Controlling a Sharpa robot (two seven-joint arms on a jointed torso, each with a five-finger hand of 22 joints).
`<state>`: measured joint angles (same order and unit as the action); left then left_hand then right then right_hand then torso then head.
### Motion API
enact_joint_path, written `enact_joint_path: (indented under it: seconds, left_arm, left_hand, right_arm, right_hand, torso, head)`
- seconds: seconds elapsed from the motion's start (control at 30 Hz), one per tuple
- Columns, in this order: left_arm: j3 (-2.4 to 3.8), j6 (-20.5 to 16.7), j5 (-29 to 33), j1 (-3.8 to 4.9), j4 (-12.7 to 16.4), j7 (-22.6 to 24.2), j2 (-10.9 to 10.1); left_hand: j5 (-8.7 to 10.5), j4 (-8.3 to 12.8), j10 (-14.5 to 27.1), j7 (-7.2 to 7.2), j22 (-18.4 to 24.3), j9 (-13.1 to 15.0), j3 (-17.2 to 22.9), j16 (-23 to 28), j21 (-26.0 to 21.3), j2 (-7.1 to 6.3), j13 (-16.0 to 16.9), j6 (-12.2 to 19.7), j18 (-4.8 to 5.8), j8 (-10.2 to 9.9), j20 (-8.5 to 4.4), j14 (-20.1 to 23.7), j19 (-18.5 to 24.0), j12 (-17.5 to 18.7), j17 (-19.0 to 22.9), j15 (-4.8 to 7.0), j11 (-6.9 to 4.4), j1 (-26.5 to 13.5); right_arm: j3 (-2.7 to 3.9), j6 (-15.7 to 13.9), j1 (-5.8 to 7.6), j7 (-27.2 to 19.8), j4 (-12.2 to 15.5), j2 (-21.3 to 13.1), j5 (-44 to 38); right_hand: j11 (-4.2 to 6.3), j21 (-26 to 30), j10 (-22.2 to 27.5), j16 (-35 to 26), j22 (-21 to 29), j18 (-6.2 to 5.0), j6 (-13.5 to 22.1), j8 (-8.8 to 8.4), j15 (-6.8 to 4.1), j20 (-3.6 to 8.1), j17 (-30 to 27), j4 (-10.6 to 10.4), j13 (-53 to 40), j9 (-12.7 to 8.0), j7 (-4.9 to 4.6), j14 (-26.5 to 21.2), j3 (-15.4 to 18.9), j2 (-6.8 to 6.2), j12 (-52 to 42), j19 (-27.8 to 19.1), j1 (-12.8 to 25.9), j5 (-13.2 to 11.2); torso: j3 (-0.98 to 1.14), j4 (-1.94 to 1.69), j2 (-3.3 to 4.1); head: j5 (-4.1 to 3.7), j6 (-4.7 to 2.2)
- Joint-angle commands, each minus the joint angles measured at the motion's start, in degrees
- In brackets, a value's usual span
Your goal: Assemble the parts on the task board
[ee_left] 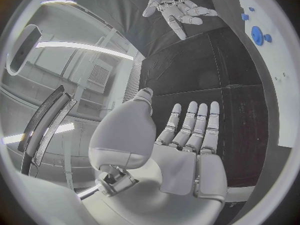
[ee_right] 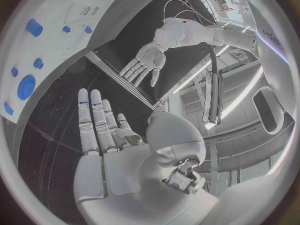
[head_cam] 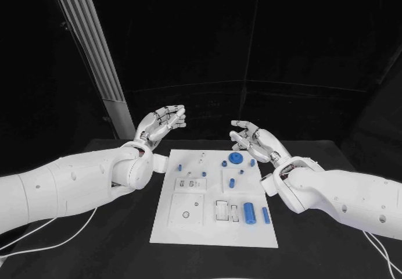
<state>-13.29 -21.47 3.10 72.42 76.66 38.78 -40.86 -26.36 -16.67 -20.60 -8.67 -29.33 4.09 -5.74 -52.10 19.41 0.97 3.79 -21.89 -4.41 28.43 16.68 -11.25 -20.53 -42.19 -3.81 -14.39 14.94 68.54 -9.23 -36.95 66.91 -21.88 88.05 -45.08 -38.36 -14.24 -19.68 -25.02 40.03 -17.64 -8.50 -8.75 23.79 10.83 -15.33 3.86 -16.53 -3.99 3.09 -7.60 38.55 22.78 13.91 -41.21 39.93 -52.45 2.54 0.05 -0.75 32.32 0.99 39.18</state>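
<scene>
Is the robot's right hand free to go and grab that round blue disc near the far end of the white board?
Probably yes. The right hand is open and empty, hovering just beyond the round blue disc, and nothing lies between them on the task board.

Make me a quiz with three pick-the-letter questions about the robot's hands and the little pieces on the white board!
1. Where are both hands?
A. Raised beyond the board's far edge
B. Pressing on the board's near edge
C. Under the table

2. What colour is the round disc-shaped part?
A. Red
B. Blue
C. Yellow

3. What is the left hand doing?
A. Holding a part
B. Making a fist
C. Open, holding nothing

Answers:
1 A: the left hand and right hand hover past the task board.
2 B: the disc part is blue.
3 C: its fingers are spread, with nothing between them.
</scene>
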Motion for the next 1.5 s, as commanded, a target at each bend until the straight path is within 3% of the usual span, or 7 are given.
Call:
enact_joint_path:
  seconds: [0.03,0.43,0.53,0.6,0.8,1.07,1.5]
  left_arm:
    - [-0.03,1.56,0.13,0.19,0.22,18.71,-0.32]
    - [-0.12,1.83,0.13,0.36,1.13,17.80,-1.49]
    - [-0.13,1.97,0.13,0.39,1.56,17.55,-1.87]
    - [-0.14,2.10,0.12,0.43,1.82,17.36,-2.12]
    - [-0.17,2.44,0.12,0.55,2.17,16.94,-2.51]
    - [-0.20,2.95,0.12,0.78,2.57,16.34,-2.75]
    - [-0.21,4.10,-0.45,1.30,3.72,15.28,-3.41]
  left_hand:
    - [-0.14,-0.14,-0.40,-8.21,-0.07,0.05,-0.36,-0.18,0.23,0.42,-0.01,0.58,-1.07,0.24,-0.04,-0.52,-0.41,-0.22,-0.05,-0.09,-0.07,0.33]
    - [-0.15,-0.11,-0.41,-8.23,-0.08,-0.06,-0.35,-0.19,0.32,0.45,-0.05,1.34,-1.10,0.09,-0.04,-0.65,-0.48,-0.25,0.01,-0.05,-0.07,0.51]
    - [-0.15,-0.10,-0.38,-8.23,-0.07,-0.07,-0.35,-0.17,0.33,0.46,-0.06,1.45,-1.10,0.10,-0.04,-0.63,-0.48,-0.23,0.02,-0.05,-0.07,0.57]
    - [-0.16,-0.10,-0.36,-8.23,-0.07,-0.08,-0.34,-0.15,0.33,0.46,-0.06,1.50,-1.10,0.10,-0.04,-0.61,-0.47,-0.22,0.03,-0.05,-0.06,0.59]
    - [-0.16,-0.10,-0.31,-8.24,-0.07,-0.08,-0.33,-0.12,0.33,0.48,-0.08,1.53,-1.10,0.18,-0.04,-0.57,-0.46,-0.20,0.05,-0.06,-0.06,0.63]
    - [-0.16,-0.10,-0.27,-8.24,-0.06,-0.08,-0.33,-0.10,0.33,0.50,-0.09,1.60,-1.09,0.18,-0.04,-0.54,-0.45,-0.18,0.06,-0.06,-0.06,0.66]
    - [-0.16,-0.13,-0.08,-8.24,-0.04,-0.03,-0.32,0.02,0.33,0.63,-0.12,1.53,-1.07,0.57,-0.03,-0.36,-0.39,-0.10,0.11,-0.09,-0.04,0.71]
  right_arm:
    - [0.04,0.61,0.13,0.32,-0.11,-0.28,-0.44]
    - [0.16,1.67,0.34,1.51,-0.02,-1.85,-0.41]
    - [0.18,2.35,0.58,1.77,0.04,-2.17,-0.41]
    - [0.20,2.95,0.81,1.97,0.01,-2.35,-0.42]
    - [0.23,4.93,1.63,3.54,-0.38,-2.64,-1.21]
    - [0.26,7.36,3.36,6.70,-2.43,-2.14,-6.37]
    - [1.76,7.97,4.41,16.52,-6.87,-0.08,-27.24]
  right_hand:
    - [0.49,-0.82,-1.87,-1.00,0.21,-1.48,-0.80,0.37,-0.81,0.22,-0.14,-0.03,0.35,0.04,-9.70,5.63,0.60,0.21,0.67,3.79,-1.06,0.24]
    - [3.13,-13.53,-5.19,9.34,-4.77,-1.99,-1.66,-0.07,-5.79,4.79,7.02,-0.03,0.36,-0.05,-7.96,37.46,2.22,1.09,4.85,26.26,-2.65,0.36]
    - [3.36,-18.97,-6.06,24.69,-8.20,-1.54,-1.75,-0.32,-6.18,5.22,29.59,-0.03,0.33,-0.05,-7.77,43.39,2.46,1.32,6.02,29.09,-3.23,0.03]
    - [3.40,-35.06,-7.93,38.21,-24.54,0.65,-2.26,-0.12,-6.29,5.29,50.84,-0.29,0.36,-0.01,-7.44,46.82,2.44,1.70,6.58,34.38,-4.33,0.37]
    - [3.84,-61.36,-12.56,47.25,-58.17,5.74,-9.97,4.96,-5.62,4.81,72.96,0.49,0.19,0.93,-7.10,49.51,2.12,1.38,6.43,44.33,-7.40,0.21]
    - [4.83,-70.32,-19.34,48.83,-72.36,8.50,-27.49,2.73,-6.17,4.34,75.76,1.16,0.44,0.57,-5.67,49.63,-0.71,-0.07,8.60,50.07,-16.52,0.64]
    - [7.19,-70.32,-25.13,48.98,-72.36,8.50,-37.25,-2.33,-7.98,6.12,75.70,8.40,0.49,0.64,-2.77,49.52,-5.41,-3.04,13.38,50.07,-30.51,0.16]
  torso:
    - [0.08,-0.09,0.97]
    - [0.10,-0.75,2.99]
    - [0.08,-0.90,3.51]
    - [0.04,-0.97,3.92]
    - [-0.05,-1.08,4.86]
    - [-0.19,-1.07,5.64]
    - [-0.41,-1.29,6.84]
  head:
    - [0.10,-0.12]
    - [0.18,0.04]
    - [0.04,0.03]
    - [-0.09,-0.07]
    - [-0.63,-0.29]
    - [-1.03,-0.20]
    - [-2.20,-0.34]
